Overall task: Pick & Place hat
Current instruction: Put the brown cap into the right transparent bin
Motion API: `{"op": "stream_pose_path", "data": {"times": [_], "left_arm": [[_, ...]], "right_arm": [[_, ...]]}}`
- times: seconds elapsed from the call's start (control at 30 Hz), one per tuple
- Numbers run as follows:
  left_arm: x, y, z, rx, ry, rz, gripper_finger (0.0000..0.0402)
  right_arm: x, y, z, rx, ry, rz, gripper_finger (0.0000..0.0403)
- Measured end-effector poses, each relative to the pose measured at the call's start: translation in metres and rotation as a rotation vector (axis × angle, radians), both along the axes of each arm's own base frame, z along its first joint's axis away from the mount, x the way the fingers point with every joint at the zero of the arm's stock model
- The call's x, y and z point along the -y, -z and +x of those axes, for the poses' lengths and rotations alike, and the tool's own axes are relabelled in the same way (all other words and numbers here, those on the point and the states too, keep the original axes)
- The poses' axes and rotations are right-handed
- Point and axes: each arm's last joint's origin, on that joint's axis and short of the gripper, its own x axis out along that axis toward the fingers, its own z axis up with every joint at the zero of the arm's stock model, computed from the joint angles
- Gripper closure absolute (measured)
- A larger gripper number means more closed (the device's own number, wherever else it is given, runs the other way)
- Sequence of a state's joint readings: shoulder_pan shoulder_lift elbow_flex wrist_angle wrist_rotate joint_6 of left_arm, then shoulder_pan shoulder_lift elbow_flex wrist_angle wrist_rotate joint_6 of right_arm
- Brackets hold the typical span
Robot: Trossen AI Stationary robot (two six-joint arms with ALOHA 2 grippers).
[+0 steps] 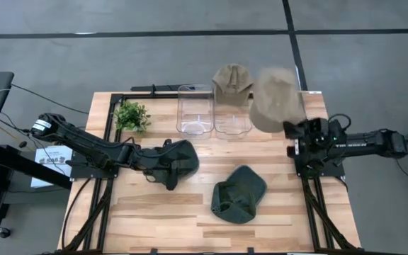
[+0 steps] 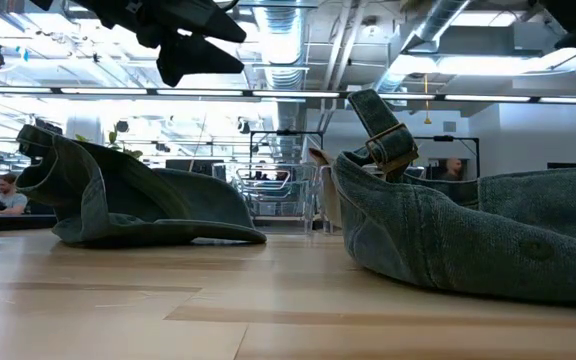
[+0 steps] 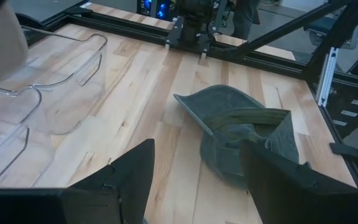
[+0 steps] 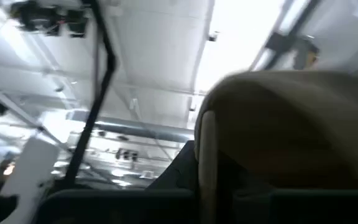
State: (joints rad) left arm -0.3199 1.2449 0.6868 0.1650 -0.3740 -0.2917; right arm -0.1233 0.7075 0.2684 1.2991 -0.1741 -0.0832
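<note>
Two dark green hats lie on the table: one (image 1: 184, 157) under my left gripper (image 1: 163, 170), also in the low view (image 2: 118, 205), and one (image 1: 238, 193) mid-table (image 3: 241, 140) (image 2: 468, 240). My left gripper (image 3: 194, 168) (image 2: 183, 40) is open and hovers above the first. A tan hat (image 1: 232, 83) rests on the clear containers (image 1: 213, 110). My right gripper (image 1: 294, 129) is shut on a second tan hat (image 1: 275, 99) (image 4: 291, 124), raised near the table's far right. My right gripper holds the second tan hat by its lower edge (image 1: 286, 125), coming from the table's right side. The hat is lifted clear of the table and looks blurred. In the right wrist view the hat's edge is pinched between the dark fingers.
Two clear plastic containers (image 3: 48, 93) stand side by side at the far middle. A small green plant (image 1: 132, 115) sits at the far left. Black frame rails (image 1: 310, 191) run along the table's left and right sides. Bare wood (image 1: 154, 212) shows along the near edge.
</note>
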Motion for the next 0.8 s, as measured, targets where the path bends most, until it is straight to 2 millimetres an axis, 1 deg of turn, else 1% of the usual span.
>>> {"op": "stream_pose_path", "data": {"times": [0.1,0.2,0.23,0.27,0.33,0.4,0.47,0.57,0.67,0.73,0.8], "left_arm": [[0.000,0.000,0.000,0.000,0.000,0.000,0.0169],[0.000,0.000,0.000,0.000,0.000,0.000,0.0169],[0.000,0.000,0.000,0.000,0.000,0.000,0.0169],[0.000,0.000,0.000,0.000,0.000,0.000,0.0169],[0.000,0.000,0.000,-0.001,0.000,0.000,0.0169],[0.000,0.000,0.000,-0.001,0.000,0.000,0.0169],[0.000,0.000,0.000,-0.002,0.000,0.000,0.0169],[0.000,0.000,0.000,-0.004,0.000,0.001,0.0169],[0.000,0.001,0.000,-0.006,0.000,0.002,0.0169],[0.000,0.001,0.000,-0.006,0.000,0.002,0.0169],[0.000,0.000,0.000,-0.004,0.000,0.001,0.0169]], "right_arm": [[-0.003,0.005,0.000,-0.012,-0.002,-0.061,0.0402],[-0.008,0.009,0.002,-0.037,-0.071,-0.278,0.0402],[-0.009,0.009,0.002,-0.034,-0.049,-0.322,0.0402],[-0.008,0.010,0.003,-0.036,0.008,-0.321,0.0402],[-0.003,0.010,0.004,-0.064,0.154,-0.238,0.0402],[-0.001,0.015,0.008,-0.120,0.234,-0.279,0.0401],[-0.003,0.022,0.013,-0.200,0.225,-0.361,0.0401],[-0.001,0.031,0.018,-0.305,0.231,-0.375,0.0401],[-0.003,0.041,0.023,-0.402,0.168,-0.463,0.0401],[-0.006,0.048,0.025,-0.466,0.137,-0.471,0.0401],[-0.006,0.053,0.027,-0.536,0.182,-0.457,0.0401]]}}
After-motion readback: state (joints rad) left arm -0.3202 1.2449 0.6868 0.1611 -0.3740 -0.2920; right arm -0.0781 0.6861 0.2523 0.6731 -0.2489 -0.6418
